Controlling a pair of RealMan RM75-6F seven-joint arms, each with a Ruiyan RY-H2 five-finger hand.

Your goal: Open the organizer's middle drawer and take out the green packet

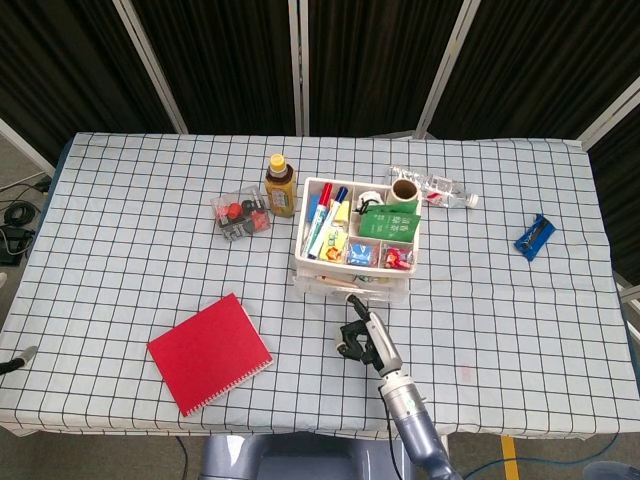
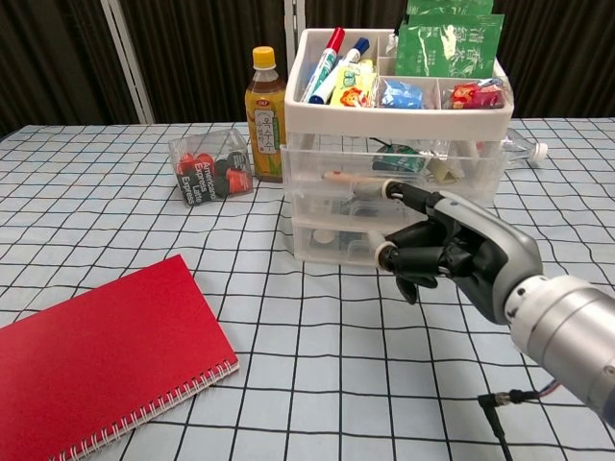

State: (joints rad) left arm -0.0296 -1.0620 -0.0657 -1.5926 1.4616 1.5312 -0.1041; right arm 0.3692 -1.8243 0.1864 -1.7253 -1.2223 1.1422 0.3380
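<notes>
The white organizer (image 1: 301, 262) (image 2: 300, 115) stands mid-table with three clear drawers under a top tray of pens and green packets (image 2: 452, 43). My right hand (image 1: 361, 335) (image 2: 452, 252) is at its front. One finger reaches to the front of the middle drawer (image 2: 336, 206), the thumb sits lower, and the other fingers are curled in. The drawer fronts jut slightly past the frame. What lies inside shows only dimly through the plastic. A fingertip of my left hand shows at the left edge.
A tea bottle (image 1: 280, 185) and a clear box of small items (image 1: 241, 214) stand left of the organizer. A red notebook (image 1: 209, 352) lies at front left. A water bottle (image 1: 440, 189) lies behind the organizer, and a blue wrapped packet at far right.
</notes>
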